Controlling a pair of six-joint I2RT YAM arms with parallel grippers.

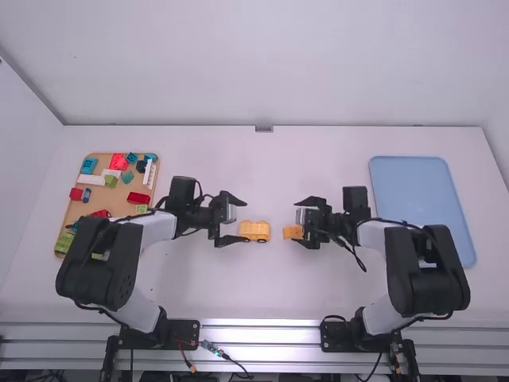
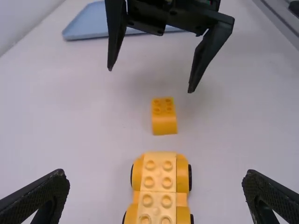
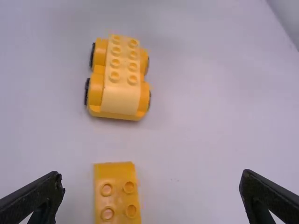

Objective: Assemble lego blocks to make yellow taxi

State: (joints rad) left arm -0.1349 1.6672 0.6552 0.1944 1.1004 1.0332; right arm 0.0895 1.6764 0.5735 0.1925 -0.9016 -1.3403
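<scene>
Near the table's middle, my left gripper (image 1: 229, 220) stands open just left of the yellow wheeled car body (image 1: 255, 231); my right gripper (image 1: 296, 221) is open over the small orange-yellow block (image 1: 293, 231). In the left wrist view the car body (image 2: 159, 191) lies between and beyond the fingertips of my left gripper (image 2: 155, 179), with the small block (image 2: 164, 116) farther off, apart from it. The right wrist view has the studded block (image 3: 117, 193) between the spread fingers of my right gripper (image 3: 152, 179) and the car body (image 3: 119, 79) beyond. Neither piece is held.
A tan tray (image 1: 72, 209) of mixed coloured bricks lies at the left, partly behind the left arm. At the right, a blue tray (image 1: 421, 191) sits beside the right arm.
</scene>
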